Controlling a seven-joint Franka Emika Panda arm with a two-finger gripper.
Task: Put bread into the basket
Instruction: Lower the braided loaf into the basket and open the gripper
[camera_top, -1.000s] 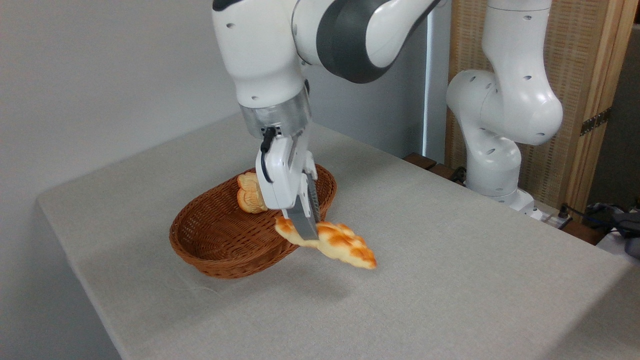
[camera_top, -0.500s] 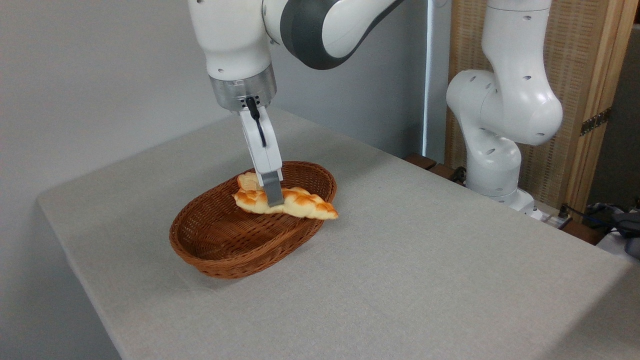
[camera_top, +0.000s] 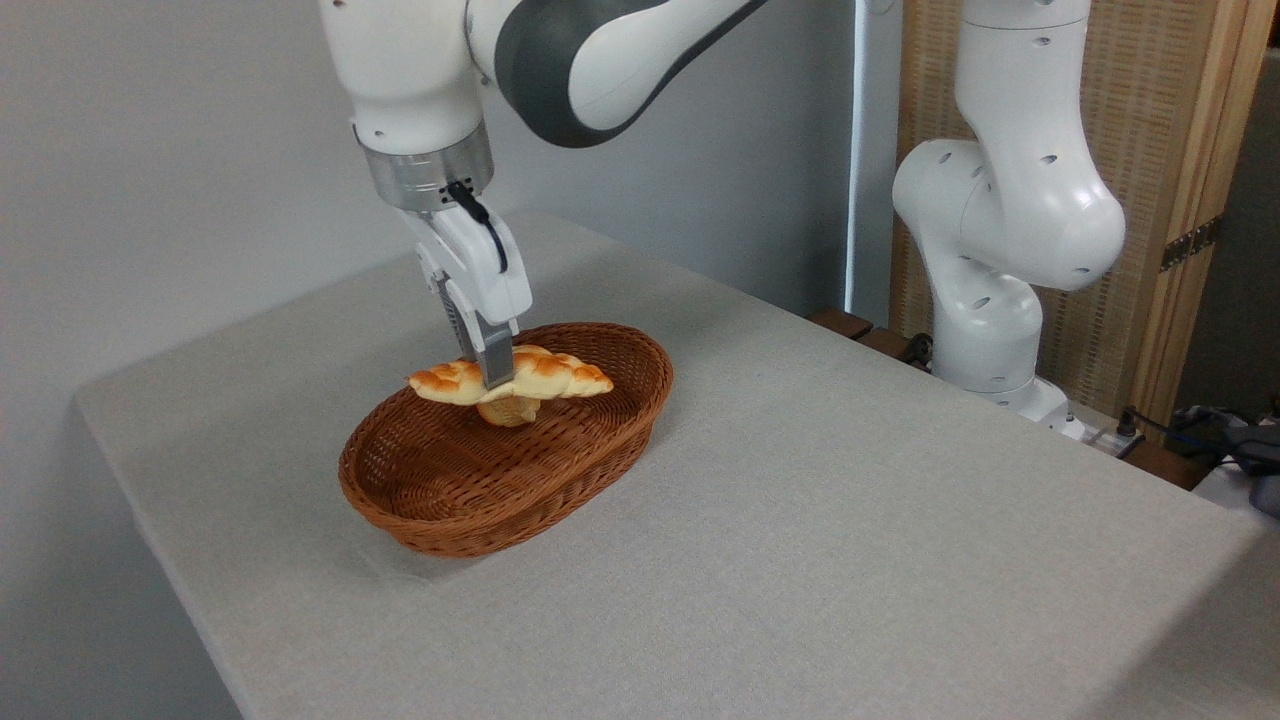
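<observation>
Grey cloth covers the table (camera_top: 800, 520). One braided loaf (camera_top: 512, 378) hangs level over the basket (camera_top: 480, 500), clenched mid-length by the fingers (camera_top: 495, 368) of the gripper (camera_top: 497, 378). One small bun (camera_top: 508, 410) lies directly beneath, inside. Risk: released here, the loaf could land on the bun and roll towards the rim. Count: two breads, one basket.

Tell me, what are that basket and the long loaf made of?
The basket looks like woven wicker, reddish-brown with a slight sheen; the weave shows. The braided loaf looks golden and glossy, staying level though gripped mid-length, so possibly a plastic or foam replica; I cannot be sure.
</observation>
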